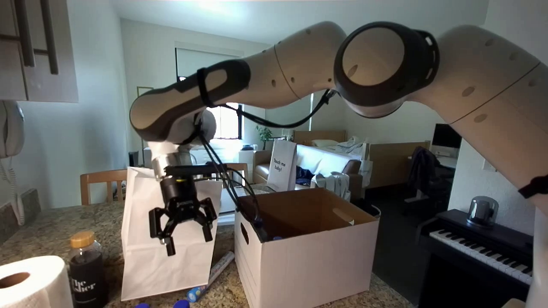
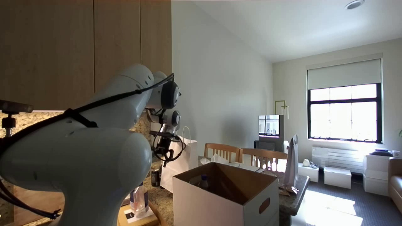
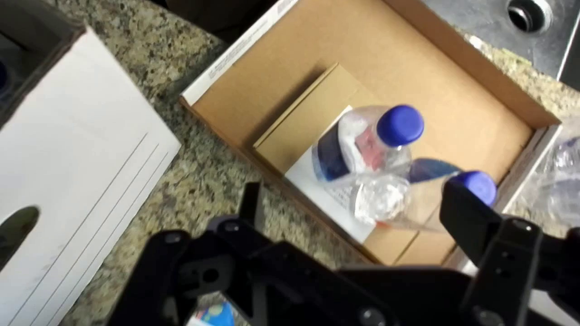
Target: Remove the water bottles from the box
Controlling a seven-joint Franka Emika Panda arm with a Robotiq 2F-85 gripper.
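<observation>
Granite countertop (image 1: 47, 229) carries a white cardboard box (image 1: 314, 267), water bottle (image 2: 203, 182) inside; the Robotiq gripper (image 1: 188, 239) hangs spread wide, gripping nothing.

Place: a home, its kitchen corner open onto a living and sleeping room. Kitchen signs, in an exterior view: speckled stone counter (image 1: 81, 218), cupboard (image 1: 40, 85) overhead at left, corded wall phone (image 1: 13, 132) below it, paper roll (image 1: 43, 286) at near left. Wrist view adds a metal sink (image 3: 489, 18) with round drain (image 3: 527, 16). Wooden chairs (image 2: 263, 152) stand just past the counter. Living signs beyond: draped sofa (image 1: 329, 160), bed (image 1: 317, 135) with pillow (image 1: 324, 143) and rumpled bedding (image 1: 349, 147) farther back, leafy plant (image 1: 263, 133), monitor (image 1: 447, 136), electric piano (image 1: 481, 256) at right. Far window (image 2: 340, 114), shade (image 2: 344, 75) partly down; daylight lies across the floor (image 2: 333, 204).
</observation>
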